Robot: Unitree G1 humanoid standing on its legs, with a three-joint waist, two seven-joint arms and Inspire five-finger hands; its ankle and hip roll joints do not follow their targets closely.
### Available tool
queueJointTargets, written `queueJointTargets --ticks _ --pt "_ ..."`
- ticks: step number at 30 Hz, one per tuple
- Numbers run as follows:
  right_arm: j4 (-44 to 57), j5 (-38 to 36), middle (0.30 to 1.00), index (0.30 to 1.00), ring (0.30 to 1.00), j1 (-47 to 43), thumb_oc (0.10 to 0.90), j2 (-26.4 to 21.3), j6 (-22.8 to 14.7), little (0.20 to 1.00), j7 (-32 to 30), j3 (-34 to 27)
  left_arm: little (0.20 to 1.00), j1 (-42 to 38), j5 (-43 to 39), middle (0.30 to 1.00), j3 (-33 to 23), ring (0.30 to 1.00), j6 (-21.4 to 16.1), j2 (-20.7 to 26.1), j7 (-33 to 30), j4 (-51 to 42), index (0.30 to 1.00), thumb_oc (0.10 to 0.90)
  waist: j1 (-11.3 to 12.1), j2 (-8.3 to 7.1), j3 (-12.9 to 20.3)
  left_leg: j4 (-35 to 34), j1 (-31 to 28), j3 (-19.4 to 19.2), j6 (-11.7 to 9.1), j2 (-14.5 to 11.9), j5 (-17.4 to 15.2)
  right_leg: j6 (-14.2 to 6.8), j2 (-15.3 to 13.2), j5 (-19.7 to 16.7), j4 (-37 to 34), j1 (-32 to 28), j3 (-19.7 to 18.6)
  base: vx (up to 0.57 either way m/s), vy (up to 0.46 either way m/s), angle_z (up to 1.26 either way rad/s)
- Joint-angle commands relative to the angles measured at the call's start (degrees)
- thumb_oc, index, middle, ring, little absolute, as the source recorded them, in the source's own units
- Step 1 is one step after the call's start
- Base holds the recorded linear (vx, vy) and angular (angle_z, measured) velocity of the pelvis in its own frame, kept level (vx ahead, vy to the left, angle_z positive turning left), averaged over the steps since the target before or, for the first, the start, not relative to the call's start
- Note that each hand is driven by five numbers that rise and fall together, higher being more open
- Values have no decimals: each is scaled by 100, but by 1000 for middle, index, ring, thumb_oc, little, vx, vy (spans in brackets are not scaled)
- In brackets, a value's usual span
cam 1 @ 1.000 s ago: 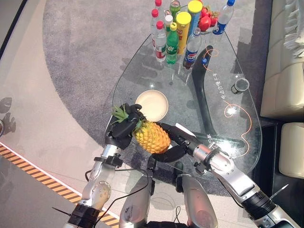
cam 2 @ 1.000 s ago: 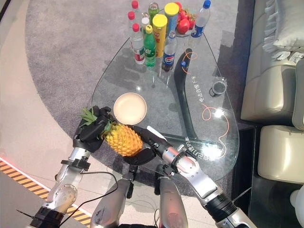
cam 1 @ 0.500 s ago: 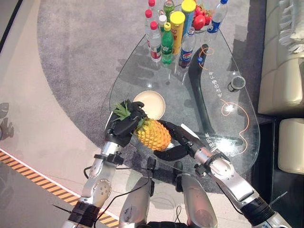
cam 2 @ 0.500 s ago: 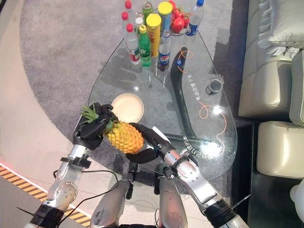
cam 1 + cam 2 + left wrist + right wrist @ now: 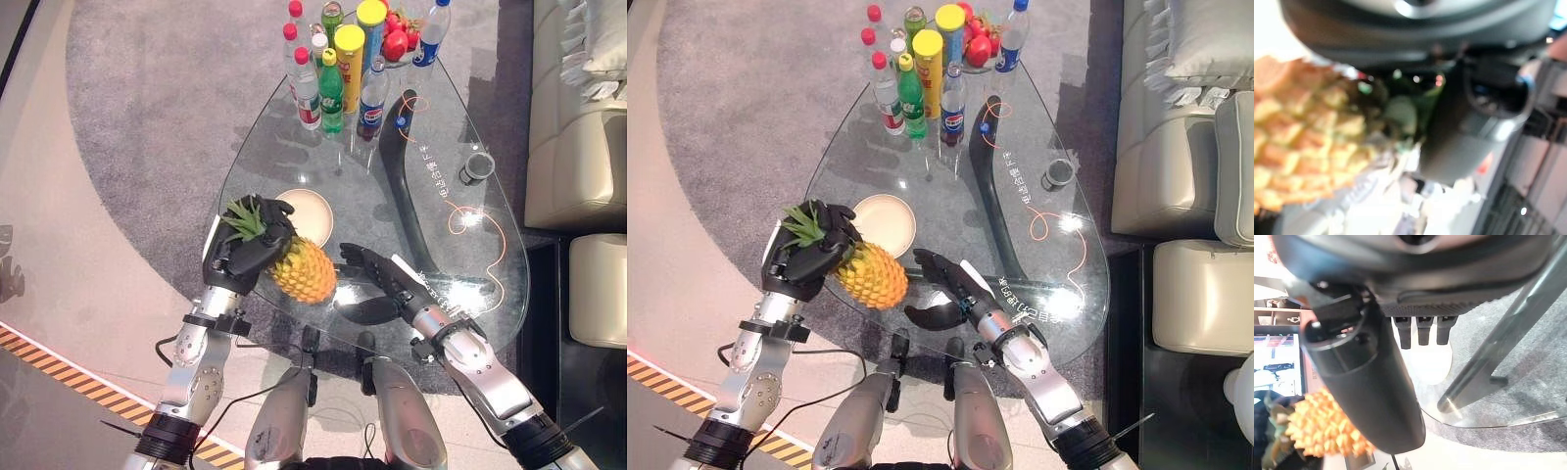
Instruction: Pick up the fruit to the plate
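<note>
Left hand (image 5: 253, 257) has its fingers curled round the crown end of the pineapple (image 5: 302, 271), holding it over the worktop (image 5: 460, 264) edge just beside the plate (image 5: 312, 214). Right hand (image 5: 377, 284), fingers spread and apart from the fruit, hovers alongside, having let go of it and drawn away.

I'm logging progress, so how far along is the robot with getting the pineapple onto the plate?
Done: the pineapple is picked up, with the left hand curled round its leafy crown. In hand: it hangs beside the plate, at the table's near edge; the right hand is open, apart from the fruit. Left: setting it on the plate and letting go.
</note>
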State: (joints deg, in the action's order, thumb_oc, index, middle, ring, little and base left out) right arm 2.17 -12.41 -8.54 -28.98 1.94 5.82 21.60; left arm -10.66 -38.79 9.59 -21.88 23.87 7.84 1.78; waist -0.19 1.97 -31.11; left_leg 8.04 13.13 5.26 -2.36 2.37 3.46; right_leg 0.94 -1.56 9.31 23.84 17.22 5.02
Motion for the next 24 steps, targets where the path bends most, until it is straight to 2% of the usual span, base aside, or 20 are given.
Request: queueJointTargets --ticks 1,4,7,19,21,24 --pt "320 -123 900 900 900 -349 800 127 -333 900 -43 182 200 -557 463 300 -329 300 -966 179 -197 -890 300 100 -95 -184 376 847 153 -222 138 240 -527 -176 53 -569 -821 -386 -335 11 33 -4" --pt "258 -134 900 900 900 -413 800 121 -293 900 -28 228 200 -688 750 300 -313 300 -1047 227 -483 -784 300 100 -124 -187 367 874 178 -247 140 232 -532 -178 55 -572 -790 -347 -365 13 39 -4" --pt "148 -202 900 900 900 -553 800 82 -233 900 -14 311 200 -968 1277 300 -260 300 -1141 360 -1028 -494 300 100 -175 -197 341 921 239 -283 137 224 -530 -185 47 -586 -747 -266 -419 5 52 -2" --pt "-32 -324 900 900 900 -937 800 93 -2 900 54 530 200 -1481 1518 300 -271 300 -1663 427 -1753 283 300 100 -250 -234 225 1094 455 -363 129 234 -554 -193 36 -627 -635 -19 -541 -1 46 -4" --pt "-86 -335 900 900 900 -1112 800 153 134 900 111 630 200 -1724 1795 300 -261 300 -1873 401 -2193 535 300 100 -270 -254 136 1189 586 -388 130 235 -563 -194 40 -637 -540 136 -587 -28 68 -1" --pt "-136 -452 900 900 900 -1244 800 188 247 900 124 726 200 -1950 2107 300 -246 300 -1985 405 -2616 755 300 100 -287 -276 132 1240 749 -416 129 239 -558 -192 49 -654 -491 316 -618 -16 49 -5"
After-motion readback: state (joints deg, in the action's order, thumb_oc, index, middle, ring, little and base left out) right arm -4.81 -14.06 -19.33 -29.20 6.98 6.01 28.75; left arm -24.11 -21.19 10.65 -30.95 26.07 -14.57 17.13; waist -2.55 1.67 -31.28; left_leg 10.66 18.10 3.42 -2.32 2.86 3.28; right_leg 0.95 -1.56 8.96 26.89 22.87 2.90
